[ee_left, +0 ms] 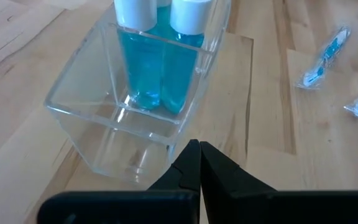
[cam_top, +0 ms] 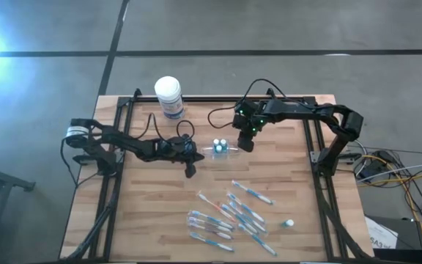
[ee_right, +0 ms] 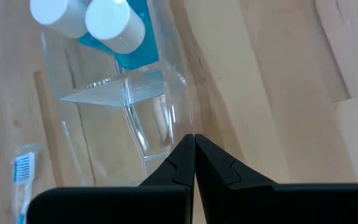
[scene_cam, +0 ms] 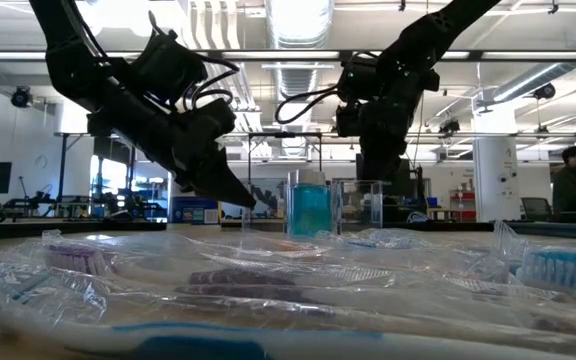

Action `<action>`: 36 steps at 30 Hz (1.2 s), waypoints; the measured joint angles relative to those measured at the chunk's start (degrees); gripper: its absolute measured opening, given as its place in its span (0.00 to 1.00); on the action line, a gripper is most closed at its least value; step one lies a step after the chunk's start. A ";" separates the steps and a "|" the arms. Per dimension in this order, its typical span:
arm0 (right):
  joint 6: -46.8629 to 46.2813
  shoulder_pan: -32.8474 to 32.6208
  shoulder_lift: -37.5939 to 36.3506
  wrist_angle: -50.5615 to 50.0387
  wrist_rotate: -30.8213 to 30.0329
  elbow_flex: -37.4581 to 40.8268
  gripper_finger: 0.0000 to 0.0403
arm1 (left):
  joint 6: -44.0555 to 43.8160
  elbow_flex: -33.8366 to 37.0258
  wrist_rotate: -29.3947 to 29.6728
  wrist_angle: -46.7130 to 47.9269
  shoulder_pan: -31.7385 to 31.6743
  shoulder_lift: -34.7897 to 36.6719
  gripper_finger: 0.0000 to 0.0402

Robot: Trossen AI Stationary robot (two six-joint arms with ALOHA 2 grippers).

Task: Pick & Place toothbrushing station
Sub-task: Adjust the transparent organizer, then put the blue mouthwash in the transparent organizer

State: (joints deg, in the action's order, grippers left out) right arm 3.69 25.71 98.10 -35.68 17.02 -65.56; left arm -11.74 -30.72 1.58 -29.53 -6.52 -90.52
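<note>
My left gripper is fully closed, fingertips meeting, nothing held. Just ahead of its tips stands the clear plastic holder, divided into compartments. The middle compartment holds three blue bottles with white caps; the near one is empty. My right gripper is likewise closed and empty, at the holder's opposite side. Wrapped toothbrushes lie scattered on the table, well apart from both grippers.

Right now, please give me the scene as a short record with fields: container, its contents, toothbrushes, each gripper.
container: clear three-compartment holder, mid-table
contents: three white-capped blue bottles in one compartment; other compartments empty
toothbrushes: wrapped, scattered on the table, apart from the holder
left gripper: shut, beside the holder, holding nothing
right gripper: shut, at the holder's other side
</note>
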 joint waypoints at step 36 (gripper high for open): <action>-4.05 -5.35 -40.49 -4.46 -0.55 7.09 0.02 | 5.86 22.37 -1.44 8.84 0.83 56.67 0.00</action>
State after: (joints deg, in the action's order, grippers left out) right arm -0.36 20.36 57.62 -40.14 16.47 -58.47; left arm -5.88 -8.35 0.14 -20.69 -5.69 -33.85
